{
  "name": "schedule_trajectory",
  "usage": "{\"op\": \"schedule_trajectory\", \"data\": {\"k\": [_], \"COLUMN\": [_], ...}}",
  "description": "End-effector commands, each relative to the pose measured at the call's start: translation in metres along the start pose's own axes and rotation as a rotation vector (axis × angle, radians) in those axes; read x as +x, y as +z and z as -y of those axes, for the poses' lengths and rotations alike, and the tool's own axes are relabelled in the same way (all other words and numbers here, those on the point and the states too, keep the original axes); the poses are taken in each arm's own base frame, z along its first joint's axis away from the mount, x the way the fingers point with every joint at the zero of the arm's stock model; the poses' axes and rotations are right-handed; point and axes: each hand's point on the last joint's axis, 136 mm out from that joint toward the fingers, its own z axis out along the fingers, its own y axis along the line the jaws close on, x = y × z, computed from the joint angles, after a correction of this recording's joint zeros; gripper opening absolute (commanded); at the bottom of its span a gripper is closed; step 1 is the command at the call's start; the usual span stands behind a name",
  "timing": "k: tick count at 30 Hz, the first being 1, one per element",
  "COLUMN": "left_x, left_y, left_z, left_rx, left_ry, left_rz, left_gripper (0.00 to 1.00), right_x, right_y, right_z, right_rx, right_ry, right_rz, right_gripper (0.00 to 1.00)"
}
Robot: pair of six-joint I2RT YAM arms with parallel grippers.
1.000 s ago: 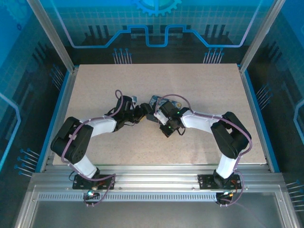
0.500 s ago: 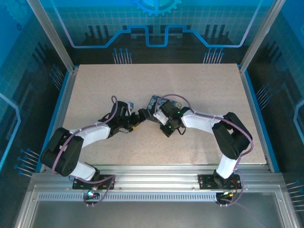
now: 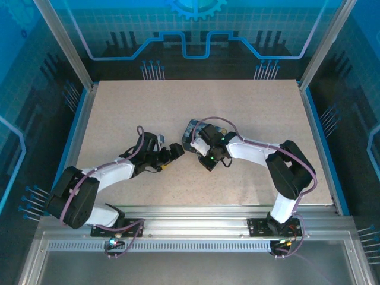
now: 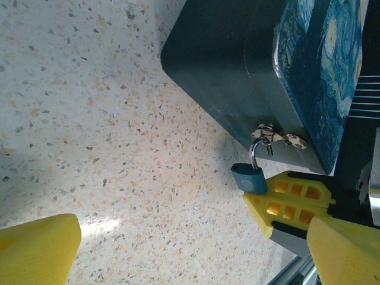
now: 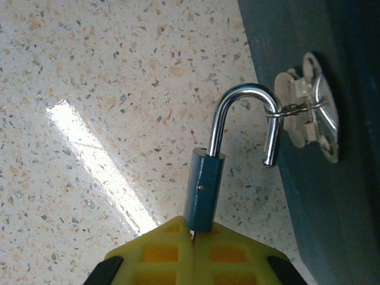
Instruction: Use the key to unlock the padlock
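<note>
Pinched by the key in its lower end between the closed yellow fingers of the right gripper [image 5: 193, 240], the padlock [image 5: 203, 187] is held out from the side of the painted tin [image 4: 237, 77]. Its shackle [image 5: 240, 95] is threaded through the small metal latch [image 5: 312, 110] on the tin's dark wall. The key is judged to be gripped this way so that the lock is steadied clear of the table [image 3: 255, 107], with its lower end turned toward those same fingers. The left gripper [image 3: 174, 151] is set just beside it, with its jaws spread wide and nothing between them. That placing is judged to leave room for the lock to be worked or drawn off the latch.

From the right wrist, the short leg of the shackle is seen to end in open air beside the latch rather than inside the body. The lock is therefore judged to be released already, though not yet unhooked. That gap is too small to be read from the left wrist, where the corner of the tin, its swirl-painted lid and the right fingers under the lock are laid out together. From above, the two grippers are seen close together beside the tin, near the middle of the table. Only a sliver of the key in the keyhole can be seen, since the rest of it is covered by the fingers.
</note>
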Motion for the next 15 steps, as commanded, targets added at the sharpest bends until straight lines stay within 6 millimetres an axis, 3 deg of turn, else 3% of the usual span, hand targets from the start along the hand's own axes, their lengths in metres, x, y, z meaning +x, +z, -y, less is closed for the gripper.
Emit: {"op": "schedule_trajectory", "data": {"k": [1, 15], "left_x": [0.0006, 0.0036], "left_y": [-0.0051, -0.0067], "left_z": [0.0036, 0.0026], "left_rx": [0.011, 0.012], "left_ry": [0.019, 0.020], "left_rz": [-0.007, -0.015], "left_gripper": [0.99, 0.99], "right_x": [-0.0054, -0.0141], "right_y": [-0.0056, -0.0039], "right_z": [-0.0063, 0.0022], "right_rx": [-0.029, 0.018], "right_ry": [-0.023, -0.075], "right_rz": [0.008, 0.008], "right_gripper": [0.00, 0.00]}}
